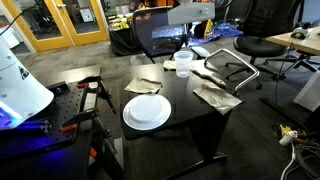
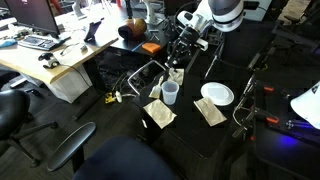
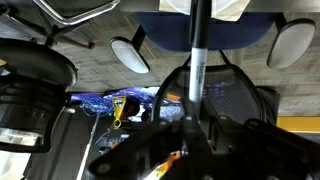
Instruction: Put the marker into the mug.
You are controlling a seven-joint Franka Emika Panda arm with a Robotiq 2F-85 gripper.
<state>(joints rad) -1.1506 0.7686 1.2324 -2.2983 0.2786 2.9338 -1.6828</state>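
The mug point(image 1: 183, 64) is a pale translucent cup that stands upright near the far edge of the black table point(image 1: 190, 118). It also shows in an exterior view point(image 2: 171, 93). My gripper point(image 1: 184, 20) hangs a little above the mug and just beside it in both exterior views point(image 2: 181, 58). In the wrist view the dark fingers point(image 3: 185, 140) are drawn together at the centre. The marker is a thin black and white stick and can be made out clearly between them. No marker lies on the table.
A white plate point(image 1: 147, 111) lies at the table's near side, also in an exterior view point(image 2: 217, 94). Crumpled napkins point(image 1: 217, 97) point(image 2: 159, 114) lie around the mug. Office chairs point(image 1: 158, 38) point(image 1: 245, 48) stand close behind the table. A clamp stand point(image 1: 92, 92) is beside it.
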